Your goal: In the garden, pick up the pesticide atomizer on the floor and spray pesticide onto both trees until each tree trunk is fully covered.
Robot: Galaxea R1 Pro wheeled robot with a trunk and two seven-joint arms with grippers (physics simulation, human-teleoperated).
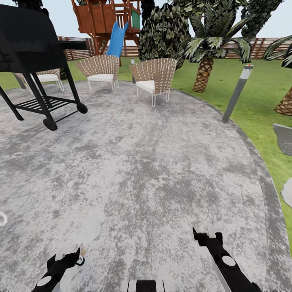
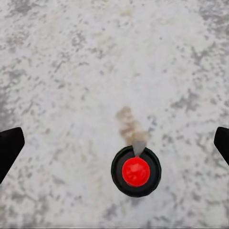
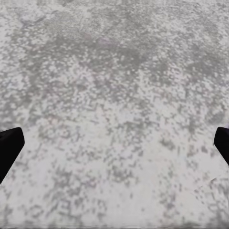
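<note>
Paving fills your head view; the left gripper hangs lower left beside the pesticide atomizer. Left wrist view: jaws wide, empty, red-capped atomizer lower centre; centre it before closing. Right wrist view: right gripper open, empty.

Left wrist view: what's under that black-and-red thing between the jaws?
Grey mottled paving lies around the atomizer, seen top-down: red cap in a black ring. Its body and the paving straight beneath are covered by its own top. A tan smudge shows just beyond it.
</note>
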